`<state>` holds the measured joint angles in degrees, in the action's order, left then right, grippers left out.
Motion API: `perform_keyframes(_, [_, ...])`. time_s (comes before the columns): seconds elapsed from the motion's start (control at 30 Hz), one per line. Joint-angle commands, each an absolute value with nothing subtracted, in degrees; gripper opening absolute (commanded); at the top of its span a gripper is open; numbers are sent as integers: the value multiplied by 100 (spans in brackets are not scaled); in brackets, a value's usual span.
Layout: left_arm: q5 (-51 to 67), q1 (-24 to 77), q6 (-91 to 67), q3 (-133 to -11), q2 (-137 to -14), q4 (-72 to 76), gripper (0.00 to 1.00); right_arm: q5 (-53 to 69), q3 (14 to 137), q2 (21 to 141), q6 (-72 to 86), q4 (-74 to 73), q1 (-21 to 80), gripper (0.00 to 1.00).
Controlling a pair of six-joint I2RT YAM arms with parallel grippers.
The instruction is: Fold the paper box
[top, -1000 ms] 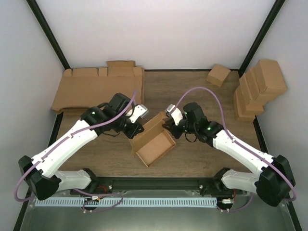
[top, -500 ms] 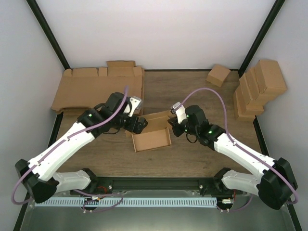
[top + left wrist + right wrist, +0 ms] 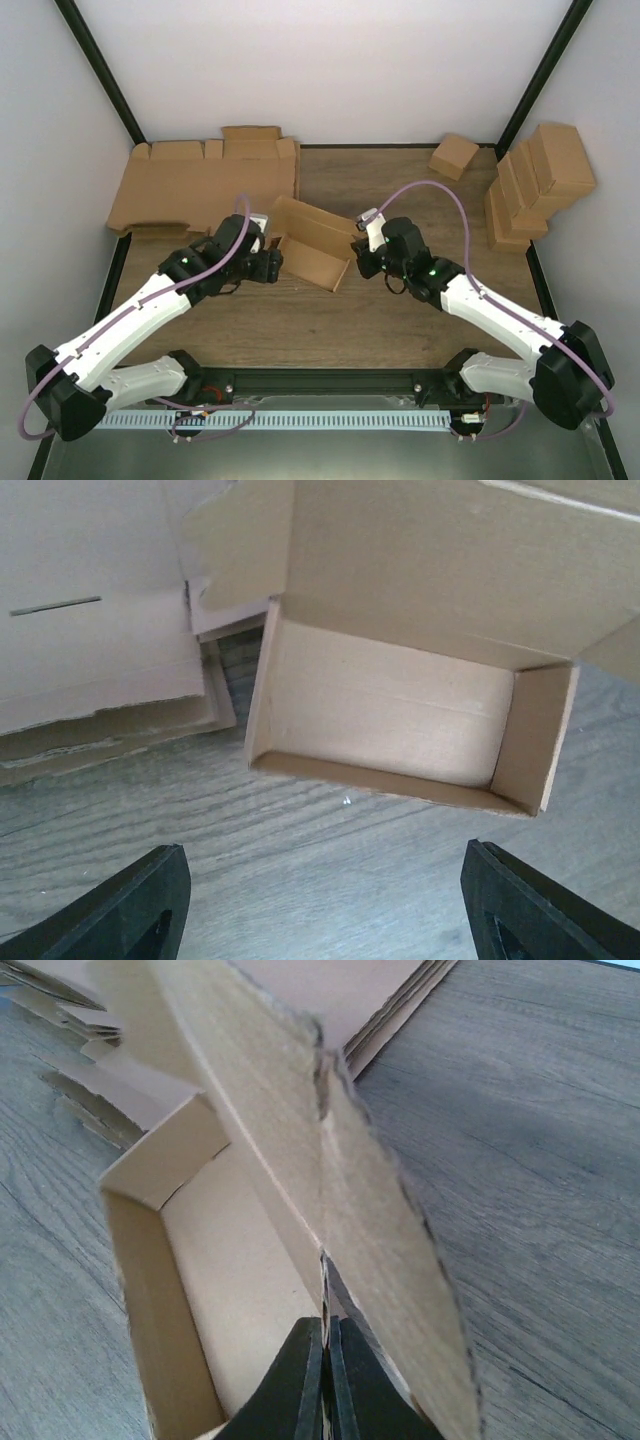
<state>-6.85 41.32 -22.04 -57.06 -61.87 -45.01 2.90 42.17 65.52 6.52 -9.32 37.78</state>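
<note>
The paper box (image 3: 318, 262) lies mid-table as an open brown tray, its lid flap standing up at the back. My right gripper (image 3: 359, 257) is at its right end. In the right wrist view that gripper (image 3: 326, 1355) is shut on the thin edge of a box (image 3: 235, 1260) wall. My left gripper (image 3: 273, 263) sits just left of the box. In the left wrist view it (image 3: 325, 915) is open over bare table, a little short of the box (image 3: 390, 715), whose hollow faces the camera. Nothing lies between its dark fingers (image 3: 130, 910).
Large flat cardboard sheets (image 3: 200, 185) are stacked at the back left, close behind the box and also in the left wrist view (image 3: 90, 650). A small cube carton (image 3: 454, 156) sits at the back right. Folded cartons (image 3: 535, 185) are piled along the right edge.
My left gripper let go of the box, opened and drew back to the left. The box swung round and shifted toward the back, now pinched by my right gripper.
</note>
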Motion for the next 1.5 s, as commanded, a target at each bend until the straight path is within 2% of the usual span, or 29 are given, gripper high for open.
perform_keyframes(0.0, [-1215, 4019, -2299, -5670, -6128, -4123, 82, 407, 4372, 6626, 606, -734, 3762, 1])
perform_keyframes(0.1, [-1338, 3842, -2187, -5630, -6137, -3977, 98, 469, 4369, 6619, 523, -779, 3766, 1])
perform_keyframes(0.13, [-1243, 3726, -2065, -5594, -6116, -3862, 100, 498, 4364, 6604, 493, -790, 3763, 1])
perform_keyframes(0.3, [-88, 3015, -1371, -5474, -6189, -3169, 100, 713, 4397, 6530, 341, -946, 3762, 1])
perform_keyframes(0.5, [808, 2900, -771, -5147, -6159, -2039, 100, 924, 4495, 6272, 238, -1308, 3762, 1])
perform_keyframes(0.63, [1023, 2900, -764, -5042, -6219, -1884, 93, 1077, 4556, 6083, 106, -1509, 3762, 1])
perform_keyframes(0.73, [1160, 2898, -851, -4954, -6282, -1923, 83, 1175, 4570, 6019, 49, -1548, 3762, 1])
perform_keyframes(0.9, [845, 2896, -906, -4821, -6316, -2004, 74, 1440, 4568, 6011, 15, -1519, 3762, 1])
perform_keyframes(1.03, [734, 2900, -883, -4971, -6406, -2206, 52, 1469, 4555, 5985, 0, -1542, 3763, 1])
perform_keyframes(1.1, [602, 2905, -902, -5051, -6469, -2353, 51, 1435, 4550, 5975, -8, -1543, 3761, 1])
perform_keyframes(1.23, [141, 2900, -958, -5083, -6394, -2629, 72, 1428, 4566, 5972, -28, -1551, 3762, 1])
perform_keyframes(1.3, [61, 2896, -935, -5021, -6260, -2623, 74, 1437, 4584, 5975, -35, -1559, 3762, 1])
perform_keyframes(1.37, [68, 2892, -944, -4971, -6203, -2585, 68, 1439, 4591, 5976, -36, -1556, 3763, 1])
perform_keyframes(1.47, [125, 2883, -987, -5005, -6311, -2637, 51, 1434, 4601, 5967, -39, -1566, 3762, 1])
